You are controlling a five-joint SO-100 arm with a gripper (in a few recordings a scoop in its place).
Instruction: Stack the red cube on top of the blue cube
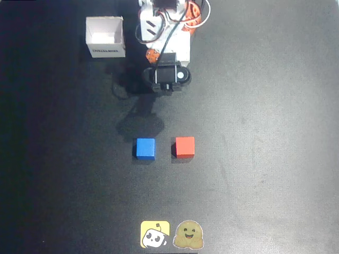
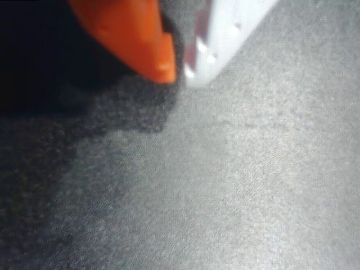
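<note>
The red cube (image 1: 185,146) and the blue cube (image 1: 145,148) sit side by side on the dark table, a small gap between them, red to the right of blue in the overhead view. The arm (image 1: 167,74) is folded up at the top of the table, well behind both cubes. In the wrist view my gripper (image 2: 179,76) hangs just over bare table, its orange finger (image 2: 140,39) and white finger (image 2: 225,34) meeting at the tips, shut with nothing between them.
An open white box (image 1: 105,37) stands at the top left, beside the arm's base. Two stickers (image 1: 172,234) lie at the table's front edge. Bare dark table surrounds the cubes on all sides.
</note>
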